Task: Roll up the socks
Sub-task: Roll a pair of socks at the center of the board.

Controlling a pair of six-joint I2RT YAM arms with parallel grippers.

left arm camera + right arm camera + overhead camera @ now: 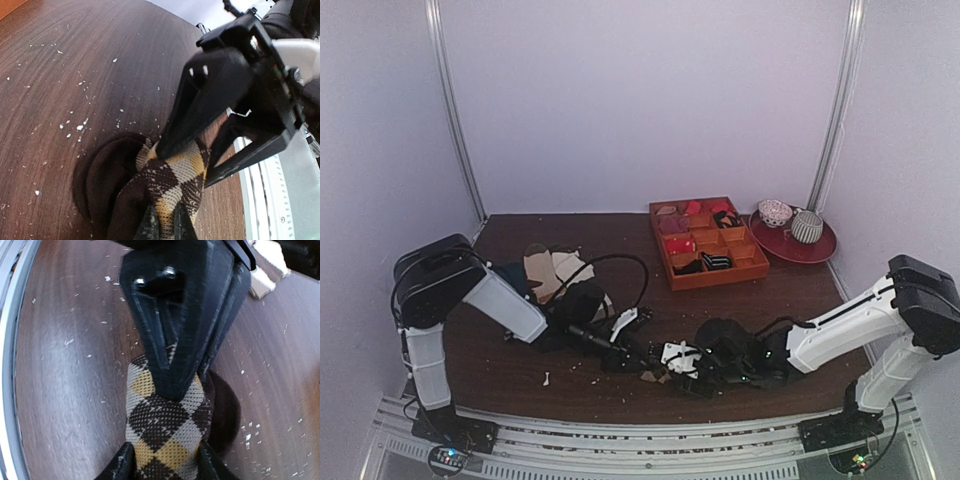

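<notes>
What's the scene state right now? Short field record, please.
socks: argyle pair, bunched between both tools, dark end lying on the table
left tool: shut on the socks
right tool: fingers on either side of the socks; cannot tell if clamped
arms: both reach to the table's near centre, tools facing each other
far right: orange compartment tray, red plate beside it

Socks (175, 182), lower end beyond frame edge.
</notes>
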